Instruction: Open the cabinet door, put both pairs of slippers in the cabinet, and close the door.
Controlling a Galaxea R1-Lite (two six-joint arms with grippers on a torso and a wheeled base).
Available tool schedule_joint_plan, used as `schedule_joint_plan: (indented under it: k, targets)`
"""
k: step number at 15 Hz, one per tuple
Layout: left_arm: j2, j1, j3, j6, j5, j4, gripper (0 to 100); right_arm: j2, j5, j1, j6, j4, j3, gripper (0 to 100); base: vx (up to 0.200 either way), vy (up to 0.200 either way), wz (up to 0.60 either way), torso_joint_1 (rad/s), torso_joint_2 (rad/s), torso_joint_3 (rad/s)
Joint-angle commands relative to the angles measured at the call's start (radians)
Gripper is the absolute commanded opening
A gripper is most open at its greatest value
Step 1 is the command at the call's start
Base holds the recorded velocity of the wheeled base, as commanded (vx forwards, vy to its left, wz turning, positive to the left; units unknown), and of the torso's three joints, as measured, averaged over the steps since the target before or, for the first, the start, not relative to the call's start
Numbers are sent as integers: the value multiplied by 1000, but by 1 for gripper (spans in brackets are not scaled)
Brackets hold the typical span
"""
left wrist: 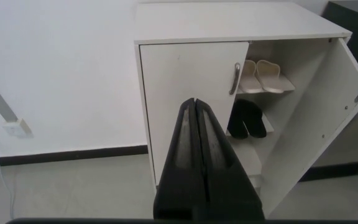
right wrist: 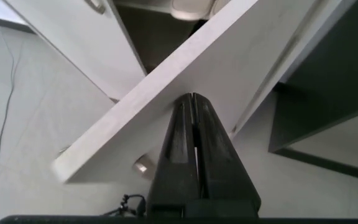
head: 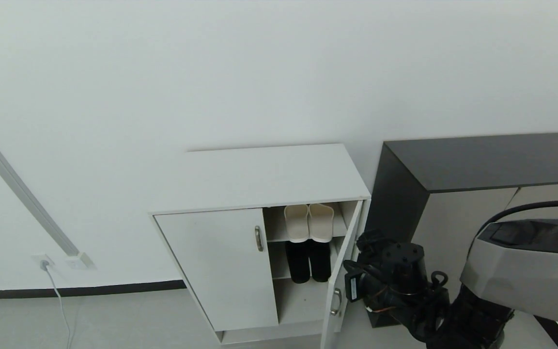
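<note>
White slippers (head: 309,222) sit high in the cabinet (head: 269,174), black slippers (head: 308,261) just below them. Both arms' jaws are pressed together, the right ones by the open door (left wrist: 328,118).

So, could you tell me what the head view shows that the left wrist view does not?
Head view: the black right arm at the outer face of the open right door. Left wrist view: the left gripper, black fingers shut. Shared: the white two-door cabinet, that open door, white slippers on the upper shelf, black slippers on the shelf below.
</note>
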Motion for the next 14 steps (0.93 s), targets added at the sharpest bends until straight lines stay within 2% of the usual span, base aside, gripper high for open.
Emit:
schedule_joint_plan:
  k: [1, 7, 14]
  targets:
    - [1, 0, 0, -1, 0, 0, 0, 47, 1, -17, -2, 3, -63, 0, 0, 0, 0, 0, 0, 0]
    - [1, 0, 0, -1, 0, 0, 0, 136, 6, -21, -3, 72, -244, 0, 0, 0, 0, 0, 0, 0]
    - [1, 0, 0, 1, 0, 0, 0, 168, 7, -38, -23, 169, -370, 0, 0, 0, 0, 0, 0, 0]
